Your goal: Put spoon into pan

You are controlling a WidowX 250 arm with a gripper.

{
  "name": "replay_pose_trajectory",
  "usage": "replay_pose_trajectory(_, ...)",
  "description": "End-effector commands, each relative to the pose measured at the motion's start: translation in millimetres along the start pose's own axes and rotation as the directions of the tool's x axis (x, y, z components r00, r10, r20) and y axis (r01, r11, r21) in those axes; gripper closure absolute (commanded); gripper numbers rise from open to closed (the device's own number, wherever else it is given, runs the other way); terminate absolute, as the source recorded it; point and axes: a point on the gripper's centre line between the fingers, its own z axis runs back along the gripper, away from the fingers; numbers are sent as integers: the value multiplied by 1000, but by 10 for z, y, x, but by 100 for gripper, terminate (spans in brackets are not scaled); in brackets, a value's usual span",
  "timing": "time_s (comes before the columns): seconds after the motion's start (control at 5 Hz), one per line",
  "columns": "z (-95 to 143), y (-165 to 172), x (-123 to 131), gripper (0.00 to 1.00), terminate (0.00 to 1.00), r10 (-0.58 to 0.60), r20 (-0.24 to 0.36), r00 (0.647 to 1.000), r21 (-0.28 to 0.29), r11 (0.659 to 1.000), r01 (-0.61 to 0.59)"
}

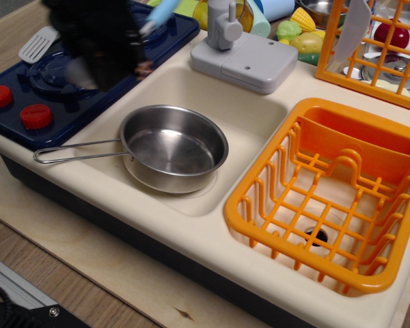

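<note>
The shiny steel pan (172,148) sits in the cream sink basin, its wire-loop handle (75,153) pointing left. My black gripper (113,68), blurred by motion, is above the blue stovetop just left of and behind the pan. It is shut on the spoon. The spoon's light-blue handle (158,14) sticks out up and to the right. A grey blur at the gripper's lower left (80,76) looks like the spoon's bowl. The spoon is lifted off the stove and is outside the pan.
A grey slotted spatula (37,44) lies on the blue stove (27,82), which has two red knobs (35,116). A grey faucet block (242,58) stands behind the sink. An orange dish rack (328,198) fills the right. Toy food (301,31) and an orange basket (376,48) stand at the back.
</note>
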Motion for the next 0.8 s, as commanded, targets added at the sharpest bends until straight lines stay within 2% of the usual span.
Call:
replay_pose_trajectory(0.0, -70, -80, 155, 100, 0, -86, 127, 988, 35, 996, 82)
replay_pose_trajectory(0.2, -133, -56, 228, 100, 0, -185, 211, 960, 43, 983, 180)
replay_pose_trajectory(0.4, -179, 21, 239, 0, 0, -273, 272, 923, 38, 961, 273)
replay_pose_trajectory(0.6, -179, 21, 239, 0, 0, -273, 272, 923, 38, 961, 273)
